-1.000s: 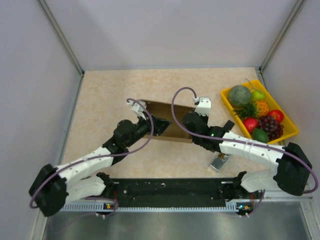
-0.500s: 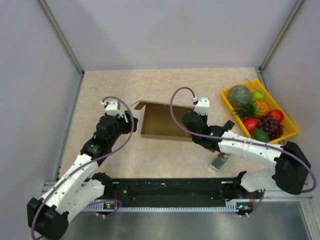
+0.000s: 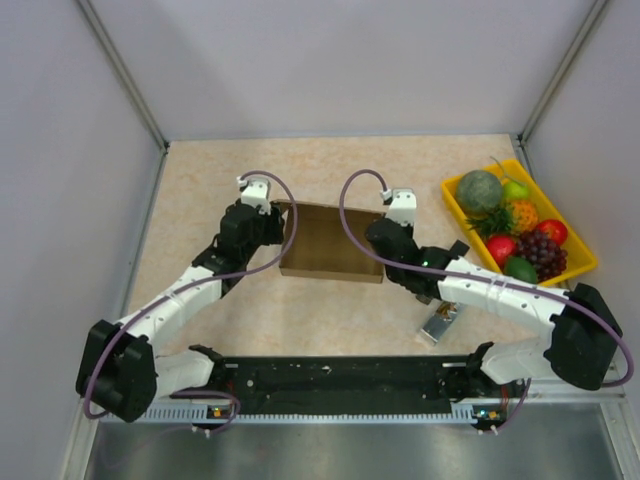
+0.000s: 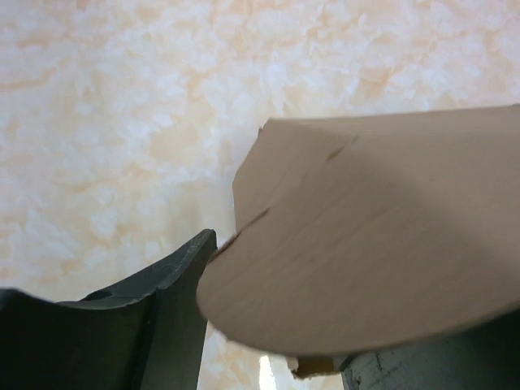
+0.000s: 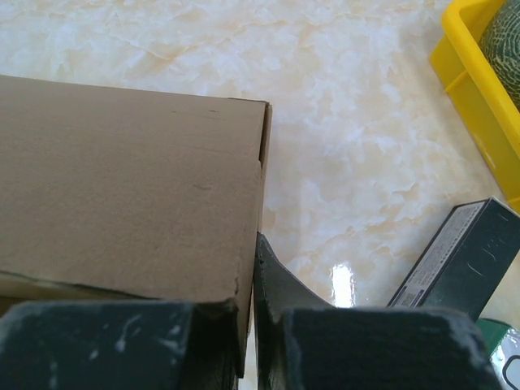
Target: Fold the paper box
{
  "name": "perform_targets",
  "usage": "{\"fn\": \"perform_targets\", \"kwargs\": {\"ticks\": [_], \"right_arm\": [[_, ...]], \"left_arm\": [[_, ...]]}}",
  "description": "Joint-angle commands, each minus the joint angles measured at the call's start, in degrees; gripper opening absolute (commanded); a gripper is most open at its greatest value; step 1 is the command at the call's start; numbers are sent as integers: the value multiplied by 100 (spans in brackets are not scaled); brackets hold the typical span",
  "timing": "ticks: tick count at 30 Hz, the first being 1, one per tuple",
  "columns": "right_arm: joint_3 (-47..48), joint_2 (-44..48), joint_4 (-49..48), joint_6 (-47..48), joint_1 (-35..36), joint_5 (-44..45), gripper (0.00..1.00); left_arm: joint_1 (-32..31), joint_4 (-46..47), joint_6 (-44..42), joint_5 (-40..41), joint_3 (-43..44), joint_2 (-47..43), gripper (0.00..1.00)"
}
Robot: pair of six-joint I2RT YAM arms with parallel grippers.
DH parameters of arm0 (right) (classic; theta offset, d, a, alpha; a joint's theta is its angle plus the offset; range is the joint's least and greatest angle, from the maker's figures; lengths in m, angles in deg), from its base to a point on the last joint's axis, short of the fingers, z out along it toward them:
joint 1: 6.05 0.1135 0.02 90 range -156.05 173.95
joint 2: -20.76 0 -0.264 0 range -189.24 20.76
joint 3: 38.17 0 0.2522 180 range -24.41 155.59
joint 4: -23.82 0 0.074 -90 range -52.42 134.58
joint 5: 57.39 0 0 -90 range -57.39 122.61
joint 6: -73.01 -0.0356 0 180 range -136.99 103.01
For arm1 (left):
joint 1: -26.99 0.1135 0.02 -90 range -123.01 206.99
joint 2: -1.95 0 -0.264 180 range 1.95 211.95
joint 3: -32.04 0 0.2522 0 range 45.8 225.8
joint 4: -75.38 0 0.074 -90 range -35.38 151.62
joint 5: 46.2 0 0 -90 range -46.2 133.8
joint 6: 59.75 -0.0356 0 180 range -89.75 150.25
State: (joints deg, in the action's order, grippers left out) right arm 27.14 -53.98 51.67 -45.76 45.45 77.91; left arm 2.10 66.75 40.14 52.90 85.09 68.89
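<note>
A plain brown cardboard paper box (image 3: 330,242) sits mid-frame in the overhead view, an even tan all over with no print. The tabletop (image 3: 200,190) under it is cream, mottled like marble with pale peach-orange veining. At the right edge, a bright yellow plastic tray (image 3: 583,262) carries a grey-green netted melon (image 3: 480,190), a red apple (image 3: 500,247), a dark purple bunch of grapes (image 3: 541,250), an orange fruit (image 3: 523,213) and a glossy green fruit (image 3: 521,270). The left arm (image 3: 170,315) and right arm (image 3: 500,293) are white with black joints, each trailing a purple cable (image 3: 292,225). In the lower right of the right wrist view is a small black carton with a white printed side (image 5: 455,252). The walls (image 3: 340,60) are pale lilac-grey.
</note>
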Motion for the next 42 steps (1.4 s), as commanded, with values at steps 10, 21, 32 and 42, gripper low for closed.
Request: {"fn": "perform_targets", "kwargs": {"ticks": [10,21,32,42], "right_arm": [[505,-155,85,47,-97,-302,0],[1242,-532,630,328,-167,-530,0],[2060,-647,1683,961,-782,-2339,0],[3141,-989,2537,1032,-862,-2667,0]], "left_arm": [[45,24,-138,-383,1036,311,16],[54,-1706,523,-840,2407,865,0],[379,-2909,171,-1998,3259,1083,0],[660,-3553,198,-2676,4051,1603,0]]}}
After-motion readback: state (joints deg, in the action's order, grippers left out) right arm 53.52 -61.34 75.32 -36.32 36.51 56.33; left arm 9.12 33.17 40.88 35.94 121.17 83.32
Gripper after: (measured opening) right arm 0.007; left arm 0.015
